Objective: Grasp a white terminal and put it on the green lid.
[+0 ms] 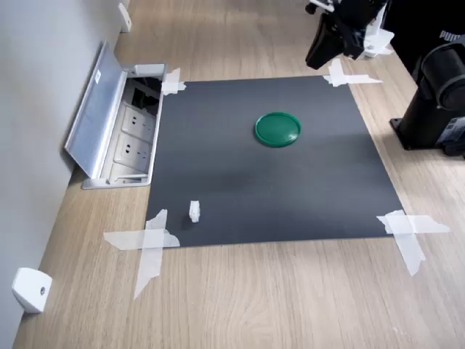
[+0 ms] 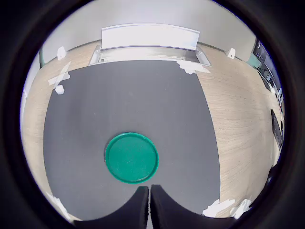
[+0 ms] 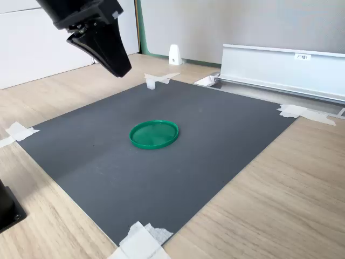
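The green lid [image 1: 277,129] lies flat on the dark mat [image 1: 276,189], in the upper middle of the first exterior view and near the centre of the second exterior view. The white terminal [image 1: 195,211] stands on the mat near its taped corner, at the lower left of the first exterior view, well apart from the lid. The gripper [image 2: 149,205] hangs above the mat's edge, empty, its two fingers pressed together in the wrist view. An open desk socket box [image 1: 127,134] sits beside the mat at the first exterior view's left.
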Motion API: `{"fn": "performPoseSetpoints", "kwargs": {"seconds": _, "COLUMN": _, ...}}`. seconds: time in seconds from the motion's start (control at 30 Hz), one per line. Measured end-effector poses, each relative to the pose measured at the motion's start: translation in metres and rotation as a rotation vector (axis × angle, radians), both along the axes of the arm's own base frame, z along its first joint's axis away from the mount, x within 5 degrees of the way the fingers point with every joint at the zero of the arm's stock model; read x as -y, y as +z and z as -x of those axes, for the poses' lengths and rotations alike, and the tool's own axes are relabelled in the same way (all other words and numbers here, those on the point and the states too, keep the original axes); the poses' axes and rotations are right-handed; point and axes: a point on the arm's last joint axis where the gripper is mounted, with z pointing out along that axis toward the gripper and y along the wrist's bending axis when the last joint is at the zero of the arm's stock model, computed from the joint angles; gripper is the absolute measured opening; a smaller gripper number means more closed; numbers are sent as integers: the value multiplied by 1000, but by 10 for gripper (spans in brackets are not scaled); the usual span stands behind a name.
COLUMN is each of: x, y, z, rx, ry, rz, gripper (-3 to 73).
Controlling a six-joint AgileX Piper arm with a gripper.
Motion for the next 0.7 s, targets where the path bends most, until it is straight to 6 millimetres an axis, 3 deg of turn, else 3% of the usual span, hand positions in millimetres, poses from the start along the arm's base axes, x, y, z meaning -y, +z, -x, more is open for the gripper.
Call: {"fn": "performPoseSetpoints", "kwargs": {"seconds": 0.7, "x": 0, "y": -2, "z": 3, "rx": -44, "ry": 4, "rz": 2, "gripper": -8}}
